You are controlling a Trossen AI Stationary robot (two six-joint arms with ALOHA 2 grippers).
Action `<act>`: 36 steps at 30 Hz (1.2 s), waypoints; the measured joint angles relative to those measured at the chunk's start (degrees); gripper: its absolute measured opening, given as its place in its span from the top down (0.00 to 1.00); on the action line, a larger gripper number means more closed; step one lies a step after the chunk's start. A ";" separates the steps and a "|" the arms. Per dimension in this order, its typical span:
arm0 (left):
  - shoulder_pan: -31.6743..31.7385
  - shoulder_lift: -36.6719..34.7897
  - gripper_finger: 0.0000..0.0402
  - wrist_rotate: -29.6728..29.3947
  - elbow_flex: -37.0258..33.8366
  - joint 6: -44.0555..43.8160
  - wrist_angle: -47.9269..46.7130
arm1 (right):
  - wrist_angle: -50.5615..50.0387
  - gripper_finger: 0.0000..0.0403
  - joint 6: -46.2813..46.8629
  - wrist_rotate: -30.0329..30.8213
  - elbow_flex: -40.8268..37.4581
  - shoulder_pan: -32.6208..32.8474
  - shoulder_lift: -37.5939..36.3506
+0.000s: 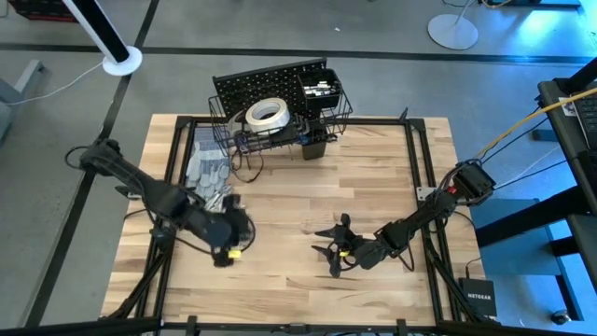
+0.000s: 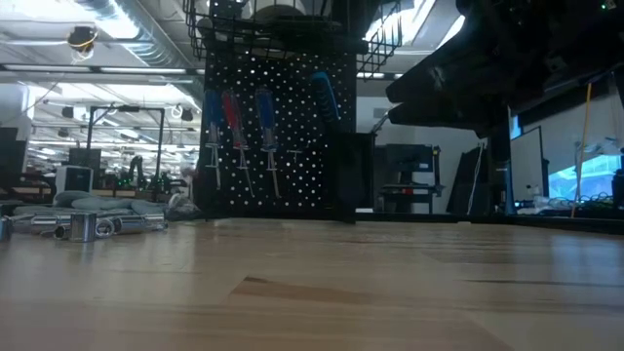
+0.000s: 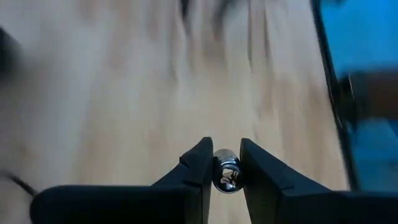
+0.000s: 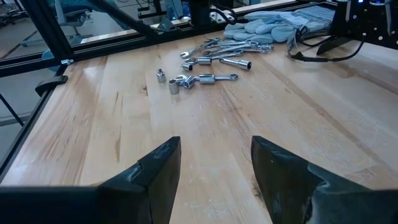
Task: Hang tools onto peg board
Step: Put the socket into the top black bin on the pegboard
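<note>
The black peg board stands at the table's far edge, with a white tape roll in its wire basket. Red- and blue-handled screwdrivers hang on the board's front. Silver wrenches and sockets lie loose on the table's left part, beside the grey gloves. My left gripper is above the table's near left and is shut on a small silver socket. My right gripper is at the near middle, open, with nothing between its fingers. My left gripper pinches the small silver socket's round wall between its two fingertips. The fingers slant downward. The socket is lifted clear of the table, one round end facing back toward the wrist.
Grey gloves lie at the left, near the peg board's foot. A dark cable loops on the table by the board. A black frame rail runs along the table's right side. Bare wood lies between the two grippers.
</note>
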 joint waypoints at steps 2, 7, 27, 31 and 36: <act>1.53 0.00 0.86 -5.48 4.74 6.24 1.14 | 0.02 0.51 0.01 0.00 0.00 -0.01 0.00; 7.16 -0.07 0.85 -15.97 13.29 23.76 10.54 | 0.02 0.51 0.02 0.00 0.00 -0.02 0.00; 38.19 15.70 0.85 -6.54 36.28 41.92 32.63 | -0.09 0.51 0.02 0.48 0.00 0.01 -0.02; 41.53 20.60 0.84 -5.13 41.76 38.25 30.04 | -0.19 0.51 0.02 0.47 0.00 -0.01 -0.02; 43.60 22.75 0.84 -4.36 42.87 34.67 30.00 | -0.18 0.51 0.02 0.07 0.00 -0.02 -0.02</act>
